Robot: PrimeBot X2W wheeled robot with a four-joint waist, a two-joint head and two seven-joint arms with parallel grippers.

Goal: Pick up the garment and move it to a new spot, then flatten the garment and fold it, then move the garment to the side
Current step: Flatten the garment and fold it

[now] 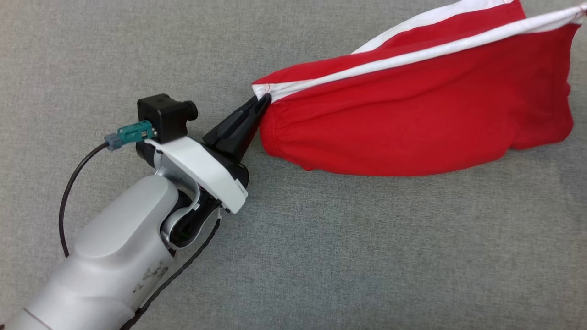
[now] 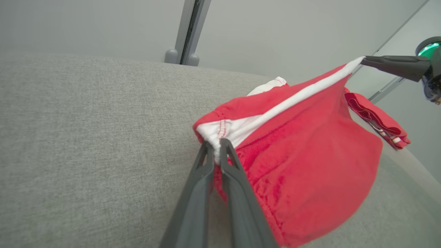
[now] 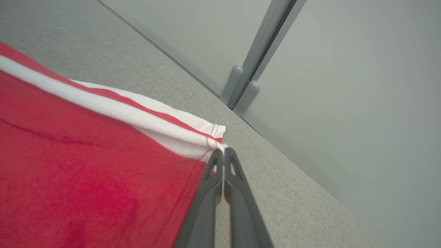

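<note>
Garment (image 1: pixel 412 123), red with a white band along its top edge, is lifted by that edge over the grey cloth-covered bench (image 1: pixel 321 256) and stretched between both arms. Left gripper (image 1: pixel 261 101) is at the centre of the head view, jaws clamped on the left end of the white band, cloth bunched at the pinch. Same in the left wrist view: two dark fingers (image 2: pixel 191 203) meet on the gathered white hem, red fabric hanging to their right. Right gripper (image 3: pixel 223 151) has its jaws pressed together on the opposite white corner, red seam stitching just above the tips. In the left wrist view that gripper comes in from the upper right, long and dark, nipping the far end of the band, with a green light (image 2: pixel 429 50) on the arm behind it.

Band runs taut, near straight, between the two pinch points. Red body sags below it in a rounded pouch. Lower edge hangs close to the bench; cannot tell if it touches. A second white-banded layer sits behind the front one, toward the top of the head view. Separate folded red garment (image 2: pixel 379 120) with small striped trim lies on the bench past the right-hand pinch.

Pale left forearm (image 1: pixel 114 261) enters from the lower left, carrying a black wrist camera (image 1: pixel 165 114) and a teal connector (image 1: pixel 135 133), with a black cable (image 1: pixel 69 192) looping beside it. Pale wall panels (image 2: pixel 103 24) and a grey post (image 2: pixel 187 34) stand at the bench's far edge.
</note>
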